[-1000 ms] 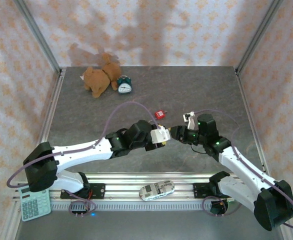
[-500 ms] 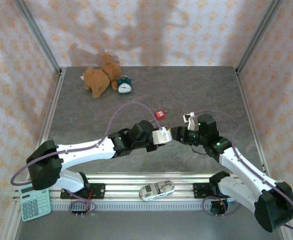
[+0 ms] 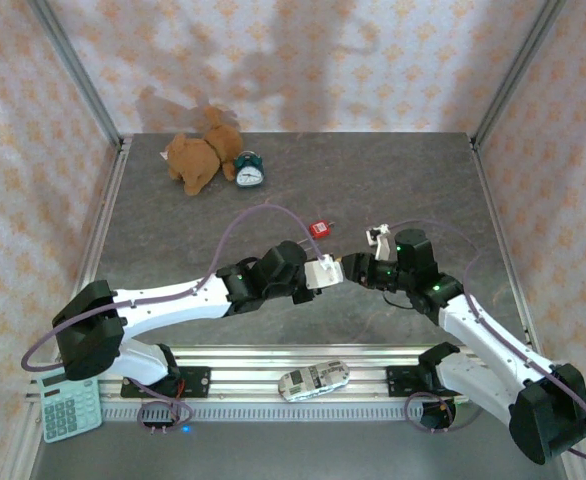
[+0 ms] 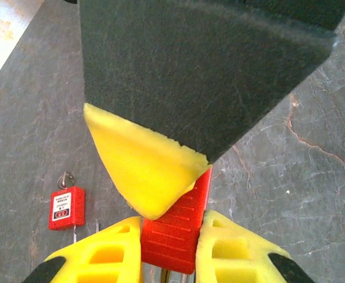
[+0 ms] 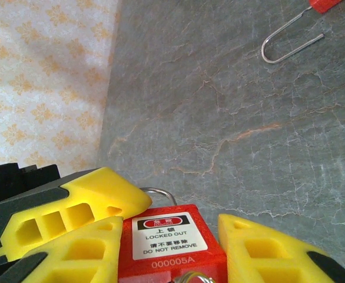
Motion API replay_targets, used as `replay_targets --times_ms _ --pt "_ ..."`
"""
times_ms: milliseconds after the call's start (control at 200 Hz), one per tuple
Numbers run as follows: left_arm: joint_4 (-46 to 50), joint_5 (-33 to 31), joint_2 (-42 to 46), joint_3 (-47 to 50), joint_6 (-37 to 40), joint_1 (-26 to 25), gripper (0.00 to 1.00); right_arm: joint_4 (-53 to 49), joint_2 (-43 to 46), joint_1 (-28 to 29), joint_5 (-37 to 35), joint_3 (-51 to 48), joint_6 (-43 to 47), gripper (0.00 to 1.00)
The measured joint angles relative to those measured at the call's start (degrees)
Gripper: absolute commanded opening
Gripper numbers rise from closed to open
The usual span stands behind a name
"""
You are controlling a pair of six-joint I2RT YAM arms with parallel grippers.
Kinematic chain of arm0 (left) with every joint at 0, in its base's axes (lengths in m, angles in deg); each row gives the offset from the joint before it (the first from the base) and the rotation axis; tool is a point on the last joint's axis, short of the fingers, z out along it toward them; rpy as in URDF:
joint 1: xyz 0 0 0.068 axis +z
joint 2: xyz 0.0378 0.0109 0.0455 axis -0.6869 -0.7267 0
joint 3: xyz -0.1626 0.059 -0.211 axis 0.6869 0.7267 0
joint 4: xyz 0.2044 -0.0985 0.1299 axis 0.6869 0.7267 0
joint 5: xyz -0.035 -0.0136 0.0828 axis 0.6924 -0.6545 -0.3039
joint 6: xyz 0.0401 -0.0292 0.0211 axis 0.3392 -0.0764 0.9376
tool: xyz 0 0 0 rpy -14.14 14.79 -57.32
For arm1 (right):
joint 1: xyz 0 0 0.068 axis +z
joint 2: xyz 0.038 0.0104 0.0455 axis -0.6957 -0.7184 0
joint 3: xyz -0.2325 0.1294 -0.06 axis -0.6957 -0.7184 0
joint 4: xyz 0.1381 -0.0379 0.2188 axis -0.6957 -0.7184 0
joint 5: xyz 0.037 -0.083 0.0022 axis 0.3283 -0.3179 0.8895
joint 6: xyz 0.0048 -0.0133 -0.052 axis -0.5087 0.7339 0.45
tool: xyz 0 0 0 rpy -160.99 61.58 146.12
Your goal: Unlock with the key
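**Step in hand:** presenting the lock for keying. Above the grey, marble-veined stone-look table, the right claw holds the red plastic safety padlock. Its jaws are part-closed on the sides of the body, with the label facing its wrist. The left claw meets it tip to tip. Its jaws are narrow and pressed on a red ribbed face, which I judge to be the same padlock. A second red padlock lies on the table, behind the left claw and beneath both. A small steel ring shows at the held lock's palm-side end. It is probably the key's; the key blade is hidden.

**Next move (my judgement):** one claw fixes the body while the other pinches the key head and turns it square to the keyway.

**Materials:**
- Fingers: yellow moulded plastic, hollow-celled, dark-backed.
- Lock body: hard and ribbed.
- Shackle: thin bent steel.
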Motion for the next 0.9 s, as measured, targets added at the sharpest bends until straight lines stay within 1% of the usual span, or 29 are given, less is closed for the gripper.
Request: replay_targets --times_ms 35,75,175,340,425,516,631,726,896 --pt "-0.59 -0.11 0.04 0.42 0.0 0.0 0.09 -0.04 0.0 0.11 -0.17 0.0 0.07 0.51" --pt "-1.16 -0.39 0.17 0.87 0.02 0.0 0.09 -0.42 0.02 0.35 -0.76 0.15 -0.2 0.56" --pt "-1.66 -2.23 0.96 2.4 0.07 -0.11 0.09 -2.19 0.5 0.35 -3.69 1.09 -0.46 0.63" --pt "-2.95 -7.02 3.5 5.68 1.57 -0.11 0.07 -6.1 3.41 0.31 -9.86 2.78 -1.53 0.67" --pt "-4.85 -10.58 4.55 7.08 3.21 -0.61 0.07 -7.82 4.39 0.07 -12.87 3.56 -2.25 0.68" --pt "-7.91 -15.26 4.94 8.46 6.16 -2.25 0.06 -8.63 4.59 -0.55 -14.8 3.72 -3.45 0.69" --pt "-12.9 -21.07 4.85 10.29 11.54 -5.01 0.04 -7.76 3.39 -1.09 -14.08 3.69 -6.58 0.7" --pt "-19.04 -25.9 3.56 11.69 16.35 -6.91 0.04 -3.74 2.1 -1.09 -11.87 2.58 -10.6 0.71" --pt "-32.81 -33.88 -2.84 13.79 26.32 -9.42 0.05 1.79 1.7 -1.09 -9.18 0.28 -16.33 0.71"
